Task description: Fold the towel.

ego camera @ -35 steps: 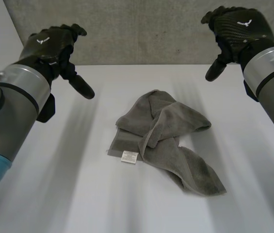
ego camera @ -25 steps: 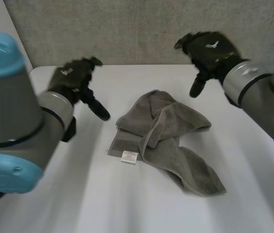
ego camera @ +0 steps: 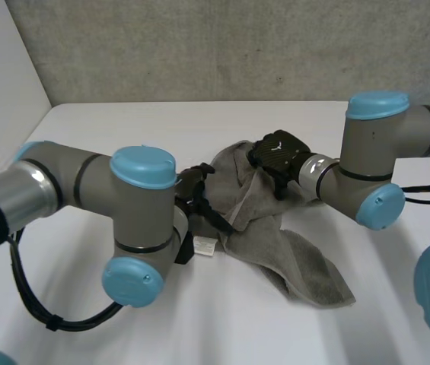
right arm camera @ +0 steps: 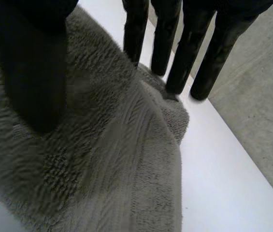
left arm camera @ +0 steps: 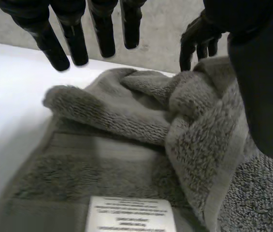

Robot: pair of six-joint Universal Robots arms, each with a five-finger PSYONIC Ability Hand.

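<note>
A crumpled grey towel (ego camera: 279,236) lies in the middle of the white table (ego camera: 70,152), its white label (ego camera: 203,245) at the near left edge. My left hand (ego camera: 194,185) is low at the towel's left side; in the left wrist view its straight fingers (left arm camera: 73,41) hover just above the folds (left arm camera: 126,125), with the label (left arm camera: 129,212) under the palm. My right hand (ego camera: 279,154) rests on the towel's far right hump. Its fingers (right arm camera: 199,46) are straight, tips at the towel's edge (right arm camera: 172,108), the thumb apart over the pile. My right hand (left arm camera: 196,36) also shows beyond the left hand's fingertips.
Both arms reach in low over the table, the left one (ego camera: 142,220) bent in front of the towel's left side, the right one (ego camera: 374,160) coming from the right. A grey wall (ego camera: 199,46) stands behind the table's far edge.
Both hands have come down from high at the back corners to the towel: the left to its left side, the right onto its far right hump. The towel has not moved.
</note>
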